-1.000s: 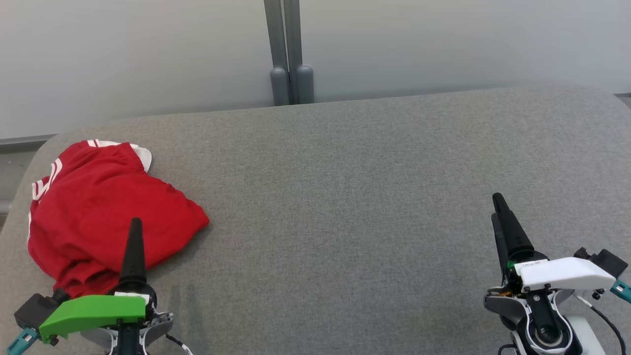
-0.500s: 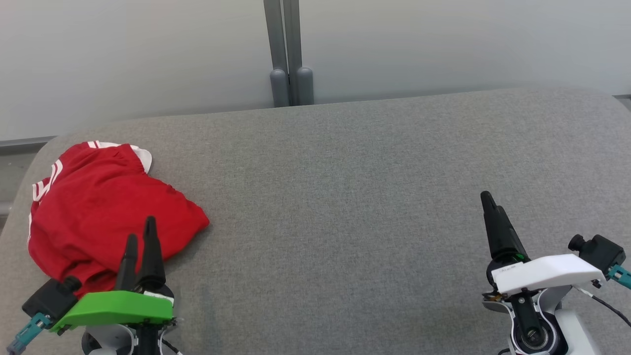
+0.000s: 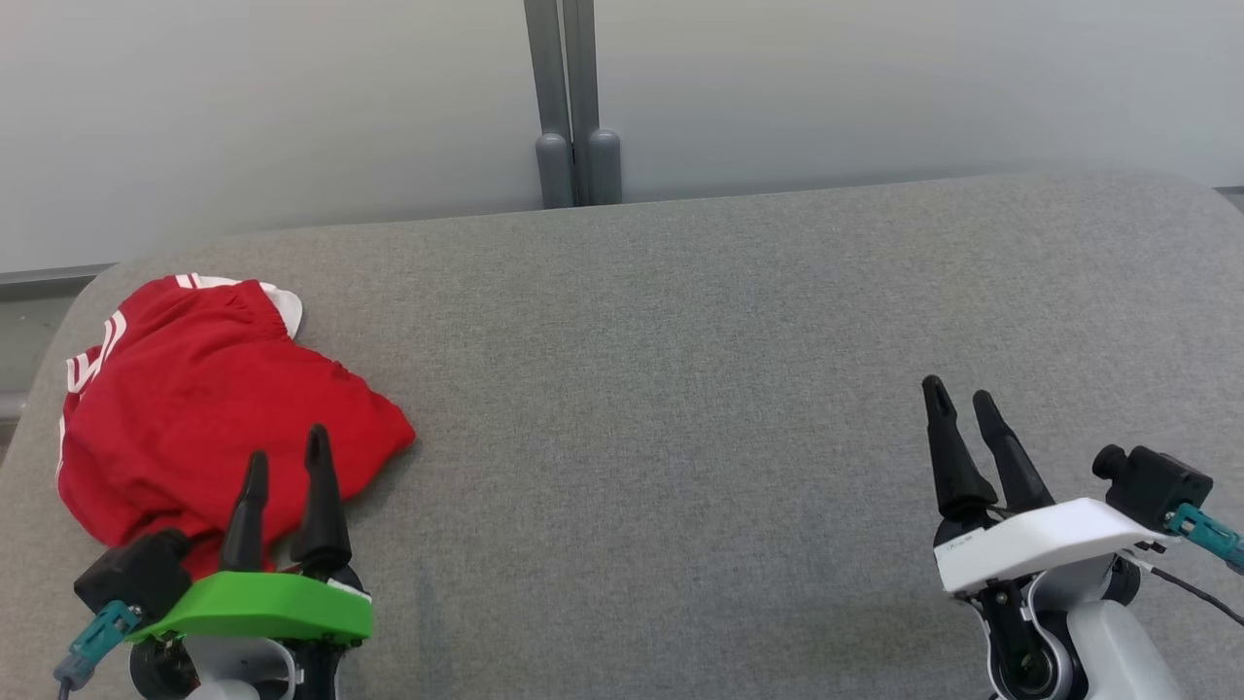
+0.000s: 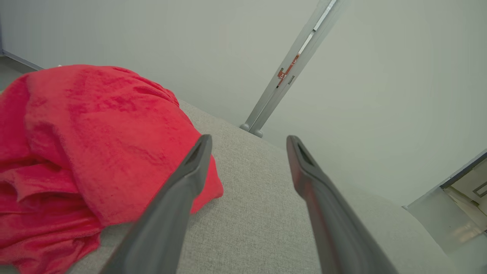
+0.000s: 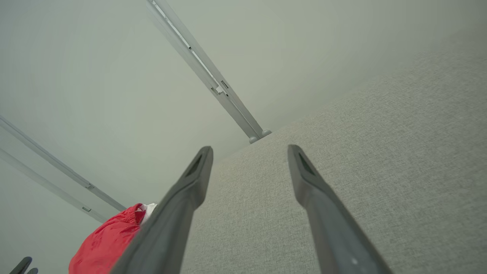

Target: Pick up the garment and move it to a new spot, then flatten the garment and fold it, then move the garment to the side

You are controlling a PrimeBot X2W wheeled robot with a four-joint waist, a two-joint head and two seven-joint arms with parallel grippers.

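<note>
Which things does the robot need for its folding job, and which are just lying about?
For the job: crumpled red fabric garment with white stripes; green-capped left end effector, open; white-capped right end effector, open.
Just there: grey fabric surface; grey metal post.

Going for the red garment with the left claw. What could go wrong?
The garment lies bunched in layers; the open left claw may pinch only a top fold and lift it tangled.
It sits near the rounded left edge of the grey surface; a push could slide it off.
The open right claw is far across, so it likely cannot help quickly.
</note>
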